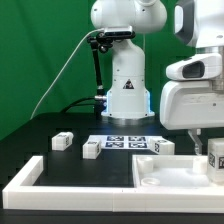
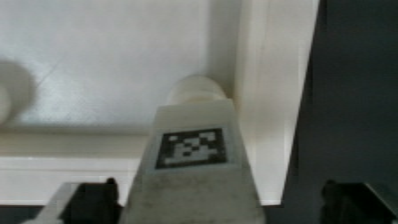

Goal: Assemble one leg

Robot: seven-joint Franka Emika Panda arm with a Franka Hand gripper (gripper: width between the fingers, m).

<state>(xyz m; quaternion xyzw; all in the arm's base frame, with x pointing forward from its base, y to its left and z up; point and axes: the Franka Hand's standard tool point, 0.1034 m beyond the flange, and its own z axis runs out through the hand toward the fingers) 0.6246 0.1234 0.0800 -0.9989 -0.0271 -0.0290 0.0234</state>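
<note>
The leg (image 2: 192,150) sits between the gripper's (image 2: 217,196) fingers (image 2: 93,198), over the panel (image 2: 107,60)

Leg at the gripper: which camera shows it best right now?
The wrist view. The leg fills the centre with its tag facing the camera, between the fingers of the gripper, over the white panel. The exterior view catches it only small, cut off at that view's right edge.

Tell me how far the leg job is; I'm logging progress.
Done: one leg is at the panel, inside the claw, pointing at a panel corner. In hand: seating it there; whether it is clamped or already joined, I cannot tell. Left: fixing it in. Three other legs lie loose near the marker board.
</note>
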